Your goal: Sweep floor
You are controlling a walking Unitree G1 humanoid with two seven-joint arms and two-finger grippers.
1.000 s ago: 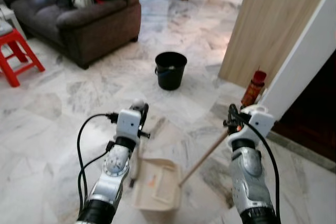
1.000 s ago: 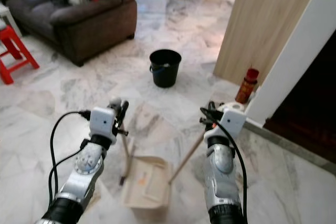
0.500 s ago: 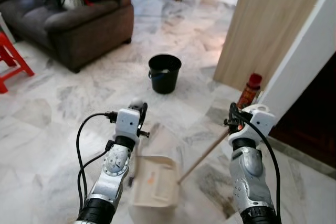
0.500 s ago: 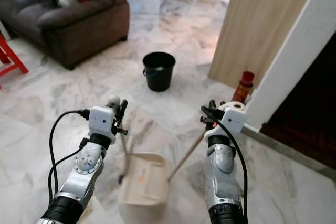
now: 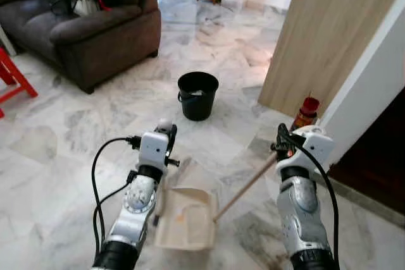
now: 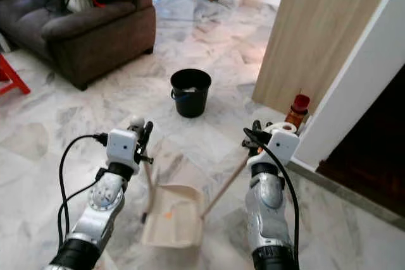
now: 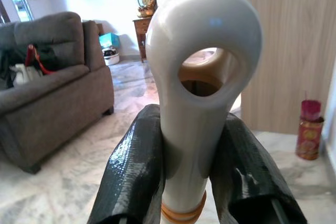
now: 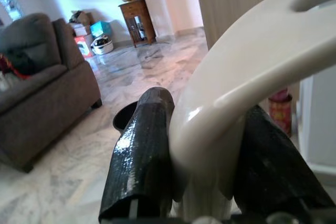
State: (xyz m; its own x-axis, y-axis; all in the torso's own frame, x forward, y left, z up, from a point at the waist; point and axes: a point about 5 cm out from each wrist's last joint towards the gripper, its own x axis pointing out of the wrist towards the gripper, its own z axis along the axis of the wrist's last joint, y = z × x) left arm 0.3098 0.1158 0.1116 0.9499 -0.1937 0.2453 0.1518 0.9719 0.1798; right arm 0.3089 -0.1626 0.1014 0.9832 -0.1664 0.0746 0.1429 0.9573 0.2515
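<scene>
The left gripper (image 7: 181, 182) has its 2 black fingers (image 7: 131, 171) clamped around the cream handle (image 7: 202, 66) of the broom (image 5: 186, 216), just under the handle's ring-shaped end. The dustpan's tray rests on the marble floor (image 5: 76, 137) between the 2 arms, directly in front of the robot. The right gripper (image 8: 205, 161) has its fingers (image 8: 139, 156) closed on the curved cream grip of the dustpan (image 5: 247, 184), whose wooden stick slants down toward the dustpan's right edge. Farther ahead, a black bucket (image 5: 197, 95) stands on the floor. A brown sofa (image 5: 95, 23) sits to the far left, and a red canister (image 5: 305, 113) stands beside the wooden door panel (image 5: 329, 30) on the right.
</scene>
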